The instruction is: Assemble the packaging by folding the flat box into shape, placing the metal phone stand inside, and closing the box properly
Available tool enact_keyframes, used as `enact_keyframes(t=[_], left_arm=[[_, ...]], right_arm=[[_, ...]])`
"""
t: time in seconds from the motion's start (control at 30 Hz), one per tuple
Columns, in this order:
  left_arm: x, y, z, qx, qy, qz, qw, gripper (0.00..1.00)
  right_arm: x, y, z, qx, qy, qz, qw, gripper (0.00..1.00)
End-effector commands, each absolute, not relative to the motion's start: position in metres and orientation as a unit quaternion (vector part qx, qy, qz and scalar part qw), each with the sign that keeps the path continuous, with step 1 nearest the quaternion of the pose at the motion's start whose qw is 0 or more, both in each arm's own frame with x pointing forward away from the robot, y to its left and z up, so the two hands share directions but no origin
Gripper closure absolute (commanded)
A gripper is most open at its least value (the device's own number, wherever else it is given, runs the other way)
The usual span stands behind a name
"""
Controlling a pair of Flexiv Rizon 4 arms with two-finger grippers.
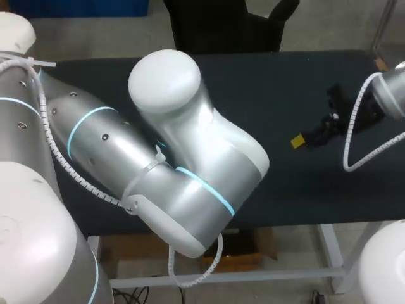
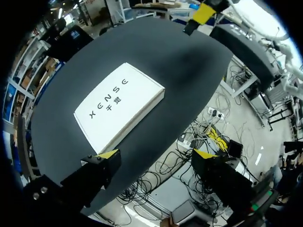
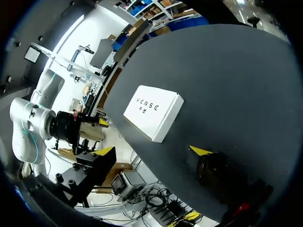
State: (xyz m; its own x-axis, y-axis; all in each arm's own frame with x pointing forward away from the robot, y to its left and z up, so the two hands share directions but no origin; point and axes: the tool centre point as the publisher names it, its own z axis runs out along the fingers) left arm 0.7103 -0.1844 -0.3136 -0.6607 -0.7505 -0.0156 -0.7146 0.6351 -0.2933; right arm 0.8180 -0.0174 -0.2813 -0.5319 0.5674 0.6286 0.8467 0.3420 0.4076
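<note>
While the left gripper (image 2: 156, 155) hangs spread and empty, the white box (image 2: 118, 108) lies flat on the dark table (image 2: 180, 61) just ahead; the right gripper (image 3: 152, 151), likewise released, faces it too, but overhead my left arm (image 1: 164, 158) hides it.

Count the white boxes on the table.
1. The flat white cardboard box lies on the black table, ahead of the left end effector; in the head view the left arm likely hides it.

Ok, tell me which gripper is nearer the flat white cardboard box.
Left. The left gripper hovers open just short of the flat white cardboard box. The right gripper sits well beyond it, across the dark table.
</note>
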Motion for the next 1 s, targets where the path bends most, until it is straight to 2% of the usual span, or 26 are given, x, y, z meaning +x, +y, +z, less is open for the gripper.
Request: enact_keyframes(t=[0.03,0.43,0.87,1.0], left_arm=[[0.690,-0.207,-0.309,-0.449,0.887,-0.089,0.068,0.00],[0.679,-0.217,-0.333,-0.531,0.846,-0.034,0.014,0.00],[0.679,-0.217,-0.333,-0.531,0.846,-0.034,0.014,0.00],[0.678,-0.219,-0.345,-0.566,0.823,-0.047,0.001,0.00]], right_arm=[[0.812,-0.051,-0.268,-0.406,-0.781,-0.458,0.127,0.00],[0.815,-0.067,-0.269,-0.341,-0.813,-0.467,0.066,0.00],[0.815,-0.067,-0.269,-0.341,-0.813,-0.467,0.066,0.00],[0.812,-0.070,-0.276,-0.335,-0.801,-0.495,0.020,0.00]])
